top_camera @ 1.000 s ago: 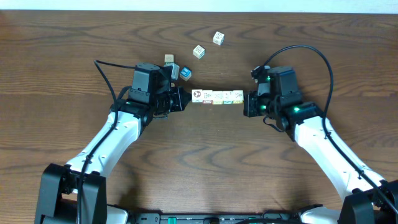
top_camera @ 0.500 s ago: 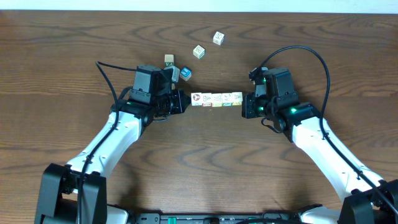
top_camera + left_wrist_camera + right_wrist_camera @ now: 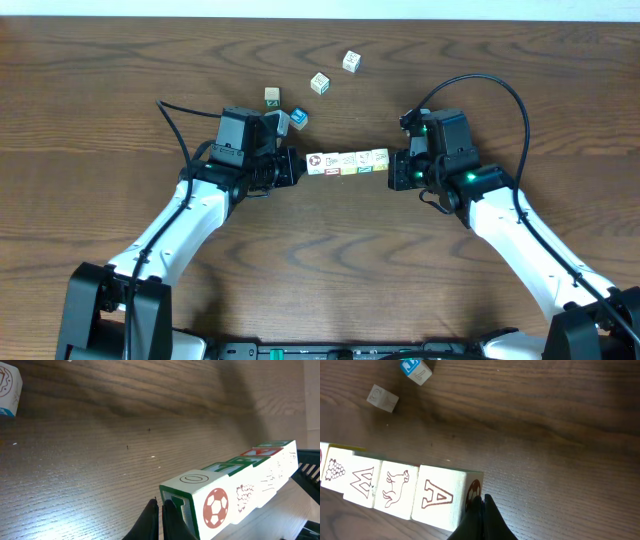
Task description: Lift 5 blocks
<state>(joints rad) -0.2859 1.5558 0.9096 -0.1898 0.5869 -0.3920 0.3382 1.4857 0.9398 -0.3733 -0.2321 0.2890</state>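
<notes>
1. Now my left gripper and right gripper are pressing, jaws closed.
2. They are squeezing the blocks from both ends.
3. That row is being held near the blue cube, on my side.

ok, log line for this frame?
block row clamped end to end | left fingers shut, at one end | right fingers shut, at other end

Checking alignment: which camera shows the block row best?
Overhead: the whole row sits between the left gripper and right gripper. Left wrist sees it foreshortened from the football end; right wrist cuts off its far end.
</notes>
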